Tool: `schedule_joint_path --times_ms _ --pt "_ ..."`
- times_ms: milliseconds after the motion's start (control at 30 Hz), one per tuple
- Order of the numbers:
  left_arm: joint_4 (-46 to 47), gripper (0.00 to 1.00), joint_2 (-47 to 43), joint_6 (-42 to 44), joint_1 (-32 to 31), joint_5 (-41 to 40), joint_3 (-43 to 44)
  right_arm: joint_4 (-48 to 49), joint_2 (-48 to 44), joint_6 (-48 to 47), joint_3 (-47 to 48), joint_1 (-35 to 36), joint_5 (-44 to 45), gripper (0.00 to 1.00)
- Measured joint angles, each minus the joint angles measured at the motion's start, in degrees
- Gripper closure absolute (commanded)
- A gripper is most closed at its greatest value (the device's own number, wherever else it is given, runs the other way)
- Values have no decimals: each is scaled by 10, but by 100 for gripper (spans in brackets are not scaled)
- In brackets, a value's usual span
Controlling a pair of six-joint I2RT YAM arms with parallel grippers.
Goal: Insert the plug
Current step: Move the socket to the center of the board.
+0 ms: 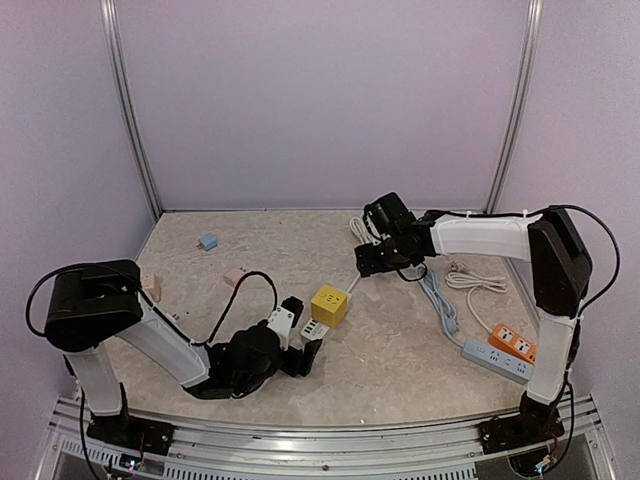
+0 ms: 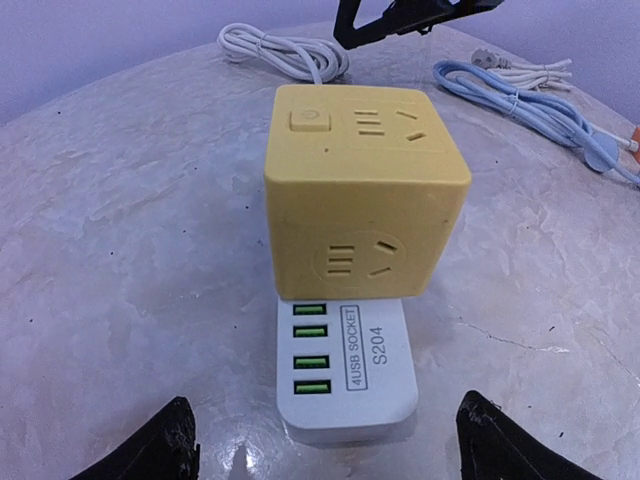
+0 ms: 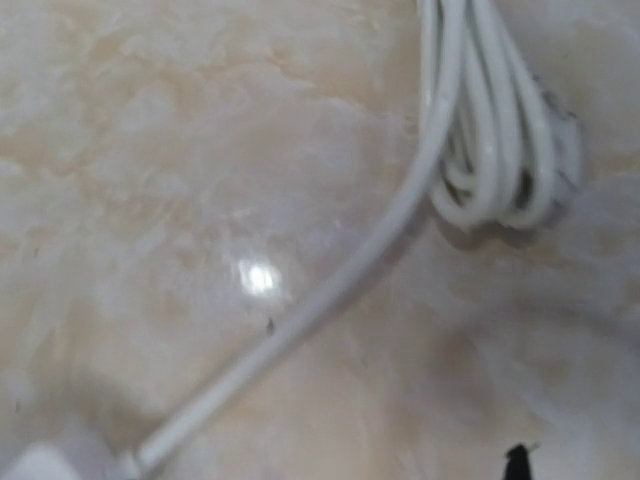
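Observation:
A yellow cube socket [image 1: 329, 305] [image 2: 365, 190] stands mid-table against a white four-USB socket [image 1: 313, 328] [image 2: 348, 370]. My left gripper [image 1: 300, 335] [image 2: 335, 445] sits low in front of the USB socket, open, with its fingertips [image 2: 170, 440] either side of the socket's near end and not touching it. A white cable [image 1: 352, 280] [image 3: 330, 290] runs from the cube to a coil [image 1: 358, 228] [image 3: 500, 150]. My right gripper [image 1: 372, 258] hovers over that coil, jaws wide, one fingertip [image 3: 515, 460] showing. The plug is not clearly made out; a blurred white end [image 3: 40, 465] shows.
A grey power strip [image 1: 495, 360] and an orange one [image 1: 512, 343] lie at the right front, with a blue cable [image 1: 440, 300] and another white cable [image 1: 478, 278] behind them. Small blue [image 1: 208, 241], pink [image 1: 234, 276] and beige [image 1: 151, 285] adapters lie at the left.

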Motion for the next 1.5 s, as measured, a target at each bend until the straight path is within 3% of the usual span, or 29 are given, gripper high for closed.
schedule_joint_path --times_ms 467,867,1500 --pt "-92 9 -125 -41 -18 -105 -30 20 155 43 139 -2 22 40" --pt "-131 7 -159 -61 -19 -134 -46 15 176 44 149 -2 30 42" --pt "-132 1 -10 1 -21 -34 49 10 180 36 148 -25 41 35"
